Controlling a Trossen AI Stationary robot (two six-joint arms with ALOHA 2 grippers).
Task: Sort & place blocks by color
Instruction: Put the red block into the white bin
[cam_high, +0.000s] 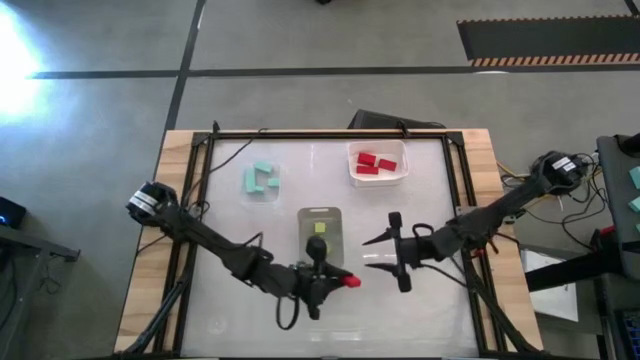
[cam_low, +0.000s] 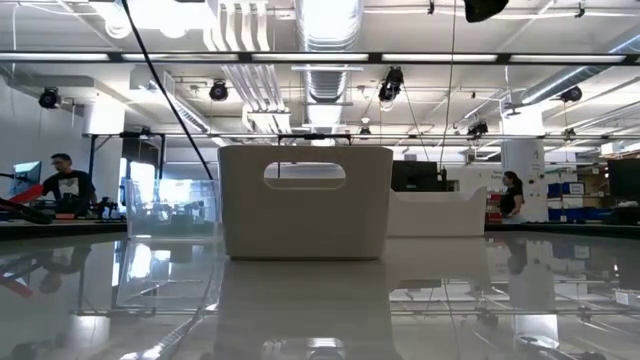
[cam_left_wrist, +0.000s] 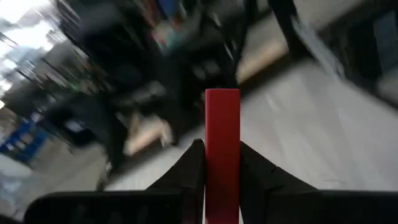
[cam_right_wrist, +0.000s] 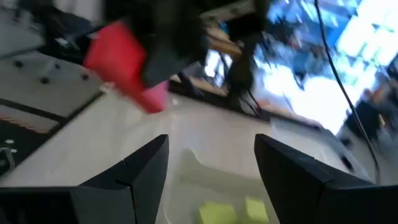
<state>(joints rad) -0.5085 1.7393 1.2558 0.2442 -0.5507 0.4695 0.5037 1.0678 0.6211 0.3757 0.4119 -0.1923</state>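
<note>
White, glossy bench fills a wooden frame, seen from above; the left gripper sits near the front centre, its jaws clenched on a red block, shown upright between the fingers in the left wrist view, its lower end cut off; the right gripper hovers just beside it, jaws spread wide and empty; three red blocks lie in a white tray at the back; teal blocks sit in another, hard to make out; yellow-green blocks rest in a middle tray; from bench height a container hides everything behind it.
</note>
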